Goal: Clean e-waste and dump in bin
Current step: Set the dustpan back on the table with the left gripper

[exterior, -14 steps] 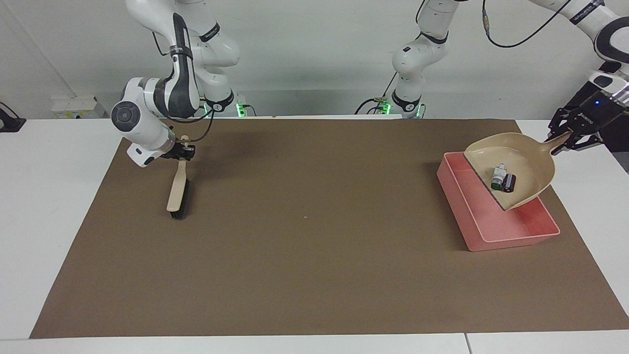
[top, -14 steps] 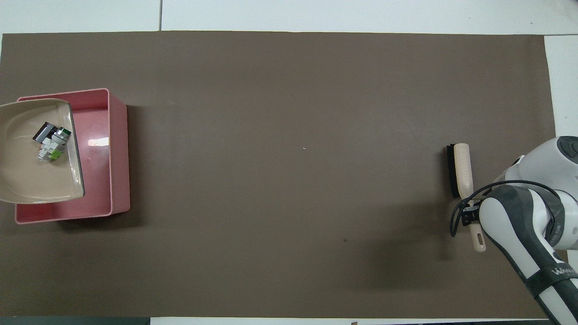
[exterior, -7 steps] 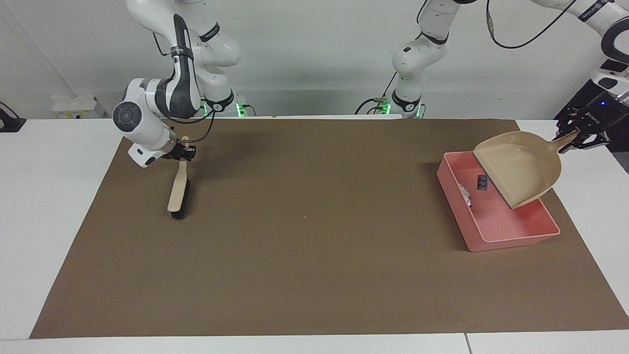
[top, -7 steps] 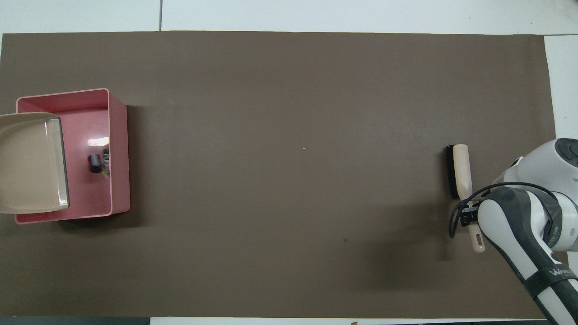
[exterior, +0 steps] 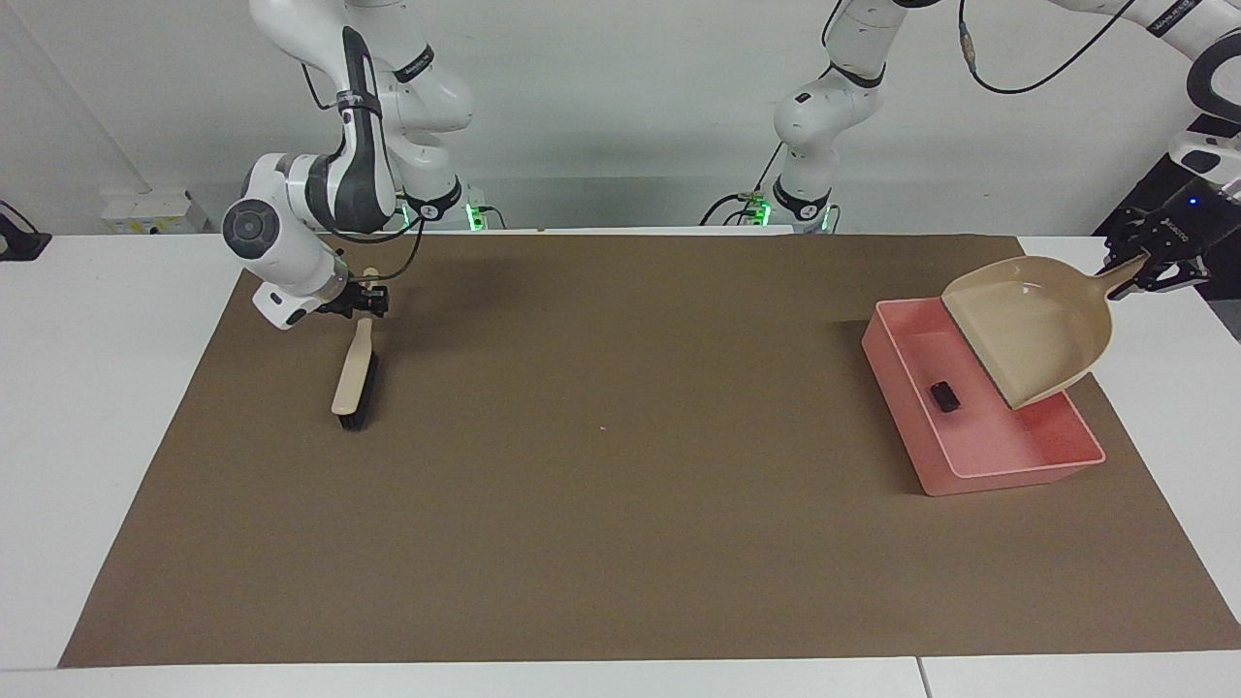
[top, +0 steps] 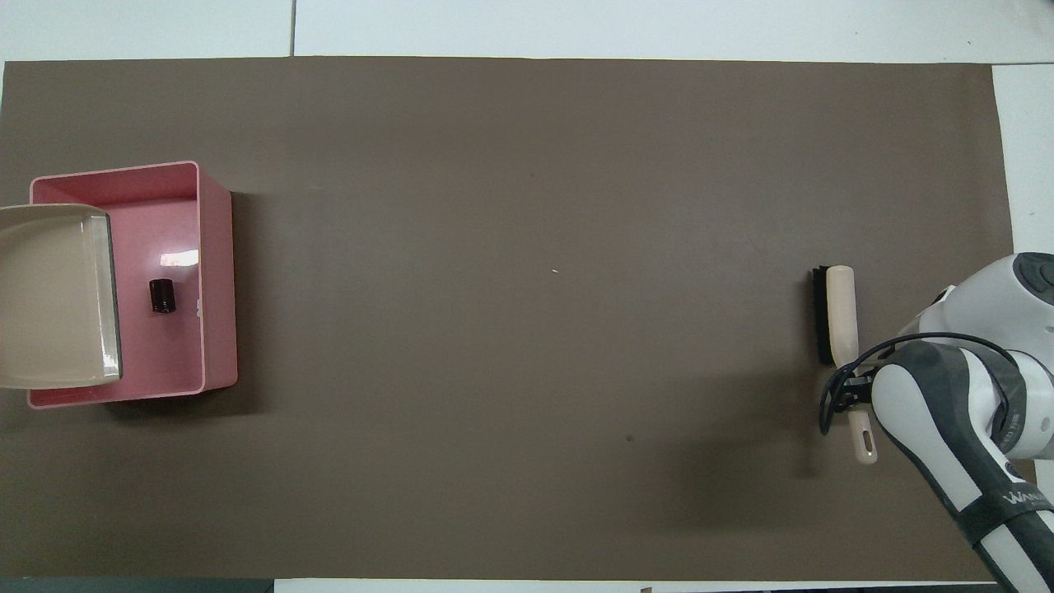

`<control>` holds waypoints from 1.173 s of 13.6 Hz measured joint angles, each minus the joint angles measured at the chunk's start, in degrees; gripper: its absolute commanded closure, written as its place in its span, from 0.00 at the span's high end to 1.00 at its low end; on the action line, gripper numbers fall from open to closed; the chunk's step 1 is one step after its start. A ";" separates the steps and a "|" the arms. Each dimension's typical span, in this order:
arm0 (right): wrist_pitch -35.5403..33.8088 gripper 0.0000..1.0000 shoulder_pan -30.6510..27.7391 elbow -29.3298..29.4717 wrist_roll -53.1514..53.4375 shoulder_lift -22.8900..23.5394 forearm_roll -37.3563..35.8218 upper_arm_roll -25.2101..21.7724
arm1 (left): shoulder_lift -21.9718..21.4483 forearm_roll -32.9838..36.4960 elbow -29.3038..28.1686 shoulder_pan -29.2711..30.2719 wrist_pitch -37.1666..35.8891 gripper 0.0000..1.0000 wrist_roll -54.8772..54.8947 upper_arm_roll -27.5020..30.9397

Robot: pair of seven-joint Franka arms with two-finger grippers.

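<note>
Covering most of the white tabletop [exterior: 116, 436] is a brown mat [exterior: 620, 465]. On it, at the left arm's end, sits the pink bin [exterior: 1028, 475], with the dark block [exterior: 945, 396] lying on its floor; the white block barely shows, only as a pale speck against the bin's inner wall [top: 198, 306] in the overhead view. A beige dustpan [exterior: 1042, 325] hangs tilted over the bin, its handle clamped in the left gripper [exterior: 1144, 274], whose fingers are closed on it, well apart from the dark block. At the right arm's end a brush [exterior: 354, 373] lies on the mat; the right gripper [exterior: 366, 301] sits at its handle, but whether its fingers grip cannot be told. Only the facing view shows the left gripper. Lettering on the right arm [top: 1025, 497] is only partly legible
</note>
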 measured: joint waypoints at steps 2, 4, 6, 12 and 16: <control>-0.22 0.99 0.03 0.25 -0.03 -0.08 0.00 0.13 | -0.12 -2.64 0.13 -1.45 -1.59 0.00 0.22 -0.37; -1.26 0.99 0.07 1.61 -0.06 -0.11 0.00 0.36 | -0.20 -3.40 0.11 -5.23 -2.67 0.00 0.24 -0.61; -2.49 0.99 0.11 4.17 -0.07 -0.19 0.00 0.56 | -0.23 -4.27 -0.26 -10.48 -2.90 0.00 -0.18 -0.80; -6.03 0.99 1.36 14.57 -0.07 -1.29 0.00 1.43 | -3.52 -4.48 -10.59 -25.12 6.05 0.00 -6.65 -0.96; -10.92 0.99 1.31 25.45 -0.07 -3.03 0.00 1.38 | -5.73 -4.51 -17.82 -31.15 12.63 0.00 -12.21 -0.97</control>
